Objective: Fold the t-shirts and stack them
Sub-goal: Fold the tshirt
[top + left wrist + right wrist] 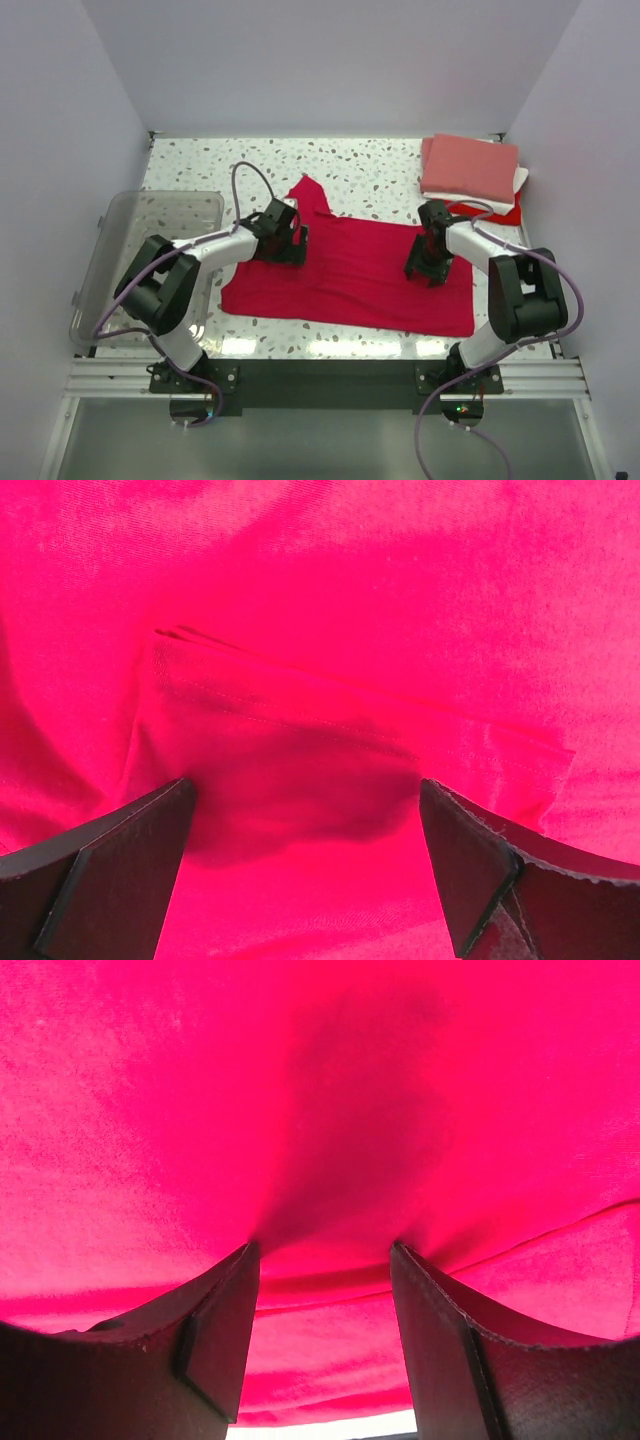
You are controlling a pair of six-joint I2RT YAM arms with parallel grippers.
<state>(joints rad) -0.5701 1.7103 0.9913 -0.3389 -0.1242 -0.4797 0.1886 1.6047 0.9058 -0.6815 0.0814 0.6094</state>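
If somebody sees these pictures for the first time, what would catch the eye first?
The crimson-red t-shirt lies spread across the middle of the speckled table, with the left fingers and the right fingers both low over it. At the far right corner sits a stack of folded shirts, salmon-pink on top. A clear plastic bin stands at the left edge.

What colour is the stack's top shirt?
Salmon pink; the top shirt shows best in top external view.

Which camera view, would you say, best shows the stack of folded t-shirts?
The top external view: the folded stack sits whole at far right, salmon-pink on top. Both wrist views show only the crimson shirt, not the stack.
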